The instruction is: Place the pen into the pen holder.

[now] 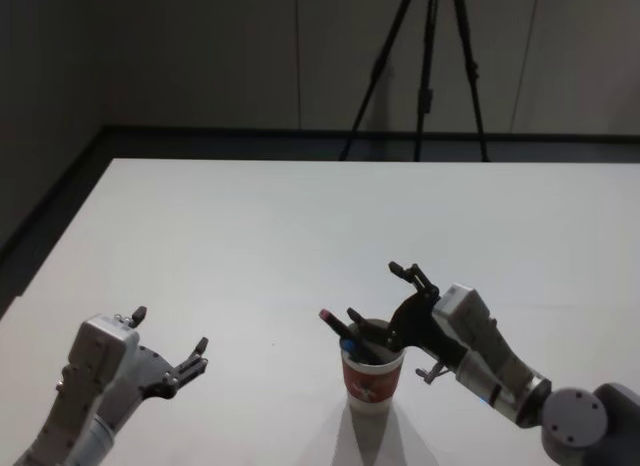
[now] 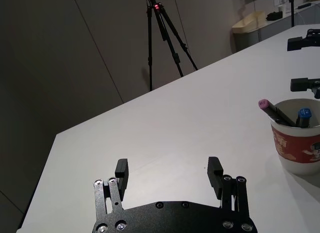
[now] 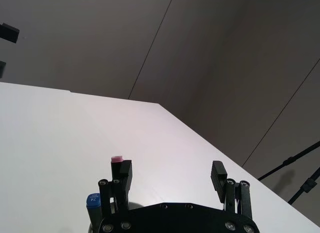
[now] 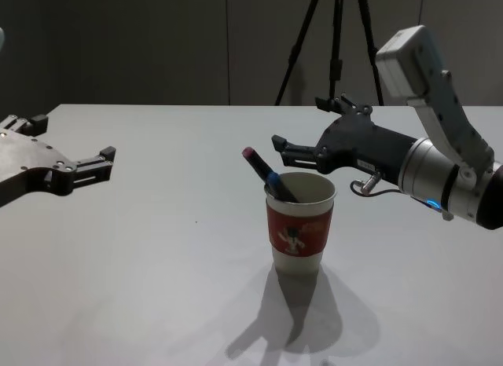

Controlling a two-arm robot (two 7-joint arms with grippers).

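The dark pink-capped pen (image 4: pixel 262 172) leans inside the red-sleeved white paper cup (image 4: pixel 300 225); the right end effector (image 4: pixel 308 130), wide open and empty, hovers just above-behind; the left end effector (image 4: pixel 72 168) is open, well apart.

Paper pen holder (image 4: pixel 300 225), matt table (image 4: pixel 173 248)

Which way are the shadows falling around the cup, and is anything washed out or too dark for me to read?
Chest view: the pen holder throws a split, soft-edged shadow toward the camera on the table. Head view: the same shadow lies at the near edge, the far wall and tripod are dim. Right wrist view: the table is bright but not blown out, the pink pen cap readable.
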